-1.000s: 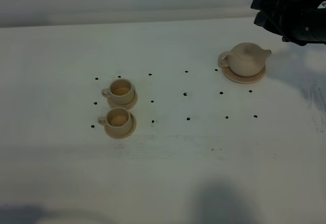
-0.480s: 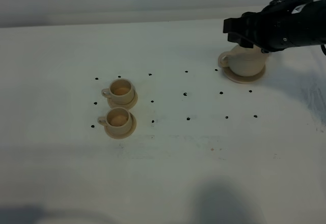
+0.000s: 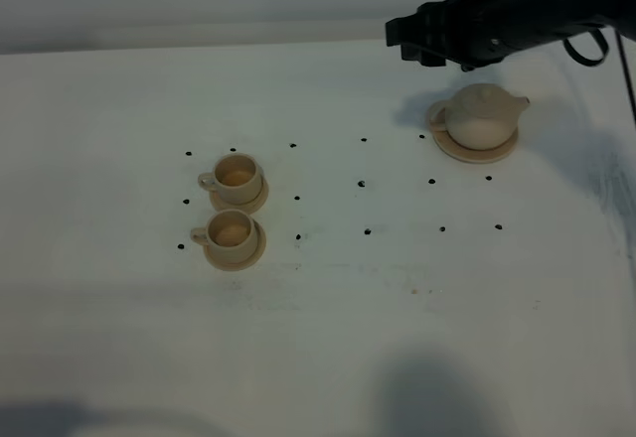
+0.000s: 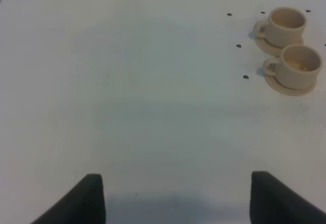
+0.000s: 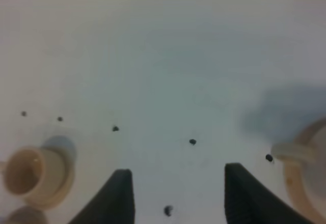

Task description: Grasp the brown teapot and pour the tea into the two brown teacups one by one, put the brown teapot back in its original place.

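The brown teapot (image 3: 482,117) stands on its wide saucer (image 3: 477,151), the original place, at the right of the table. Both brown teacups (image 3: 237,177) (image 3: 231,233) sit on small saucers at the left, one behind the other. My right gripper (image 3: 405,40) hovers above the table, behind and left of the teapot, open with nothing between its fingers (image 5: 119,193). The right wrist view catches the teapot's handle (image 5: 293,152) at its edge and one teacup (image 5: 33,175). In the left wrist view my left gripper (image 4: 178,198) is open and empty, far from the teacups (image 4: 288,24) (image 4: 300,63).
Small black dots (image 3: 362,184) mark the white table (image 3: 397,288) between the cups and the teapot. The table's back edge (image 3: 248,32) runs behind everything. A dark shadow (image 3: 437,397) lies near the front edge.
My right arm has swung left from the far right corner, passing over the teapot, and its gripper now hangs left of and behind it. The teapot and cups have not moved.
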